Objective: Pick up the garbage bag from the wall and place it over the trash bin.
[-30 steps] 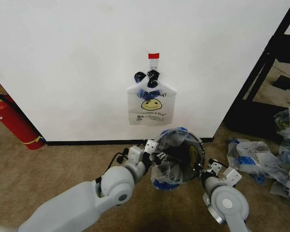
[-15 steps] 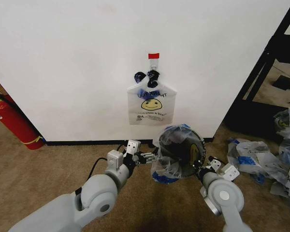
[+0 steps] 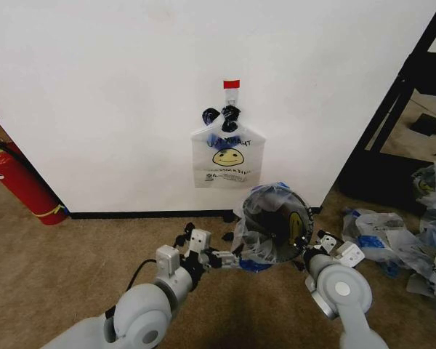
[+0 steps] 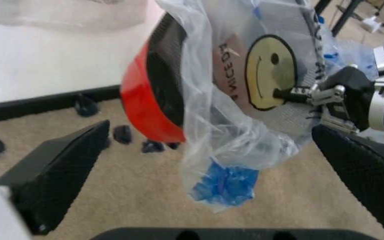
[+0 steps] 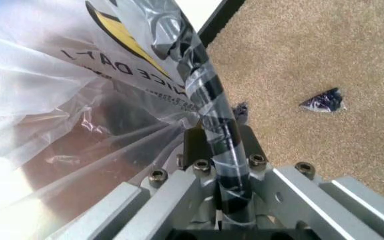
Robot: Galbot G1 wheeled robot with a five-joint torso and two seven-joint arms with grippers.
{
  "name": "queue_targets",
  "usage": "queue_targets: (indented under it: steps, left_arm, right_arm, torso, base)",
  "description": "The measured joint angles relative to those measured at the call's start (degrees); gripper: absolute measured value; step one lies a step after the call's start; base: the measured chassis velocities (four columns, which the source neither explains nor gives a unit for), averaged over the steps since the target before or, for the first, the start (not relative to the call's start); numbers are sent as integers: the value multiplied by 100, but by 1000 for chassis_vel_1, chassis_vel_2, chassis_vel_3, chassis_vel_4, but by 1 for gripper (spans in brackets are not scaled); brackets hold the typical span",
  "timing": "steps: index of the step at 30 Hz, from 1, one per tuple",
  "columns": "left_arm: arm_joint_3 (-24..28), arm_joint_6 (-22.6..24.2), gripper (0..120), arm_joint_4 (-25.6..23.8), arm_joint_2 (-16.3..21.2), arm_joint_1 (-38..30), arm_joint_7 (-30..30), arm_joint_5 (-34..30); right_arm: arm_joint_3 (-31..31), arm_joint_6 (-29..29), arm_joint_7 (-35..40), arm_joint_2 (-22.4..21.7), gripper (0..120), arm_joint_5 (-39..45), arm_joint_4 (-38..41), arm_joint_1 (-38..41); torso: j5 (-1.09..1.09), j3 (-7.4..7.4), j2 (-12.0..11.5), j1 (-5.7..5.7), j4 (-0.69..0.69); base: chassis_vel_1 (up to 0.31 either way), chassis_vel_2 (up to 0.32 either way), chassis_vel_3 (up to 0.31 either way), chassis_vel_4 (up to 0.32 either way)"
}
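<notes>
Right tool (image 5: 217, 165), nearest to the robot on the trash bin's (image 3: 276, 227) right side, is pinching the black wire rim together with a fold of the garbage bag (image 3: 265, 218), its fingers closed down on plastic and rim alike, which is probably keeping the bin tipped with its mouth facing the robot and the film anchored over the edge. Left tool (image 3: 229, 259), just off the bin's left side, is sitting with its fingers spread and holding nothing; a blue-taped handle (image 4: 225, 181) is hanging loose below the red base (image 4: 142, 102), between those open fingers. The bag is lying draped across the bin's mouth and side, its yellow smiley and the words "NICE DAY" showing through the crumpled film. Beyond the bin, a smooth smiley bag (image 3: 227, 158) is hanging on the wall from a clip, its dark lettering too small to read.
</notes>
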Motion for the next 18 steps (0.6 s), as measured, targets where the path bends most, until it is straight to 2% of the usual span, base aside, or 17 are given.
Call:
queue_targets:
  steps: [4,9,11,17,18]
  left_arm:
    - [120,72,102,98,-60,-47,32,-118]
    - [279,130,84,229,-185,-41,33,-79]
    - [294,128,80,241,-204,-35,33,-68]
    - [314,81,54,264,-203,-26,37,-46]
    - [314,81,54,264,-203,-26,37,-46]
  right_arm:
    - [7,-21,-15,9,0,8,74,-65]
    - [66,-97,-42,63,0,75,134,-101]
    - [66,-102,-42,67,0,77,137,-101]
    - [40,-108,-39,114,0,72,150,-98]
    - [40,-108,-39,114,0,72,150,-98]
  torso:
    - [0,0,0,0,0]
    - [-2,0,0,0,1]
    - [-1,0,0,0,1]
    - [0,0,0,0,1]
    - [0,0,0,0,1]
  base:
    - [0,0,0,0]
    - [0,0,0,0]
    - [0,0,0,0]
    - [0,0,0,0]
    - [0,0,0,0]
